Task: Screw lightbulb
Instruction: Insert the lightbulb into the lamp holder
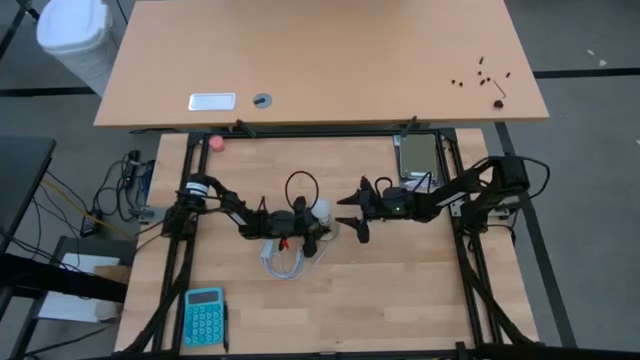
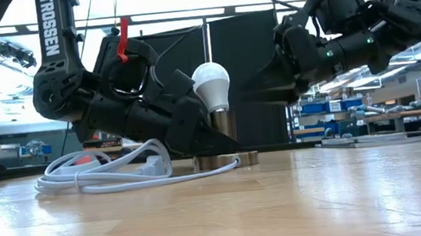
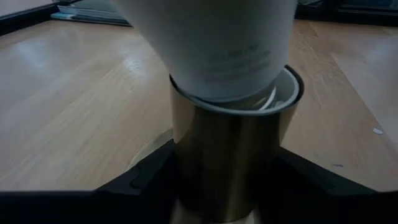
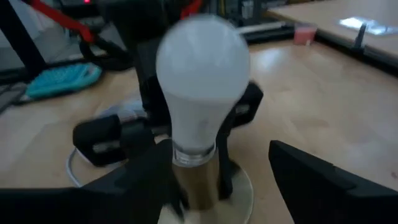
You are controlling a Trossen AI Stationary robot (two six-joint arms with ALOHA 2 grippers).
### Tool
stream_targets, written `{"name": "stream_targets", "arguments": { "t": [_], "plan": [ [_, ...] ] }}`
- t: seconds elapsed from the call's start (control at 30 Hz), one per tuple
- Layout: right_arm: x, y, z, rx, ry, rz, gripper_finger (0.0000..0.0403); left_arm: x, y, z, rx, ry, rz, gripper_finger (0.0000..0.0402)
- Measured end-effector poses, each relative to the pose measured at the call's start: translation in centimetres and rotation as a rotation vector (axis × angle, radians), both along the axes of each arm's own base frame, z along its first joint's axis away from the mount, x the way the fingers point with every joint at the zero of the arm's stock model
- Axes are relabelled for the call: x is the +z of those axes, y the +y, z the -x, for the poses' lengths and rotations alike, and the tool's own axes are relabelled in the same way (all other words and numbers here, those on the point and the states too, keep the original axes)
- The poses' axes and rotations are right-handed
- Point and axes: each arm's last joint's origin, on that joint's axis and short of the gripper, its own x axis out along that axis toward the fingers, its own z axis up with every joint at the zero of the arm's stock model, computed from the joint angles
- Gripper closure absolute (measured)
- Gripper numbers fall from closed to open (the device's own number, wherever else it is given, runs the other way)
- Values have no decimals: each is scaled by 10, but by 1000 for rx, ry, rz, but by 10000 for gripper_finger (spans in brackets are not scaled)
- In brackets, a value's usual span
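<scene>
1. The lightbulb [image 2: 211, 83] stood upright in the brass socket [image 2: 222, 124] near the middle of the desk [image 2: 296, 203], its white globe clear above the rim and a white cord [image 2: 100, 175] looped beside the base.
2. My left gripper [image 2: 197, 139] sat low at the socket, a finger on either side of the brass barrel; I could not tell whether it was clamping the barrel or only flanking it.
3. My right gripper [image 4: 217, 180] hung released just beside the globe, fingers apart and touching nothing.
4. In the left wrist view the bulb's neck looked slightly tilted in the socket. My judgement: turning it that way could cross-thread it, and an unbraced base could spin with the bulb.
</scene>
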Motion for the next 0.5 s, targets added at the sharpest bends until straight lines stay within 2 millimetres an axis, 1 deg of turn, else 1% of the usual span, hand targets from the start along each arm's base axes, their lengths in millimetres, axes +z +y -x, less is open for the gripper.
{"name": "stream_targets", "arguments": {
  "t": [0.1,0.23,0.37,0.5],
  "plan": [
    [7,0,1,0,-27,1,129,3,0,0,-9,6,6,169],
    [12,0,2,1,-44,3,137,7,0,1,-18,21,8,165],
    [13,0,3,1,-26,3,142,16,0,2,-26,46,-8,164],
    [12,0,4,2,-12,2,142,21,0,3,-28,54,-18,164]
  ]
}}
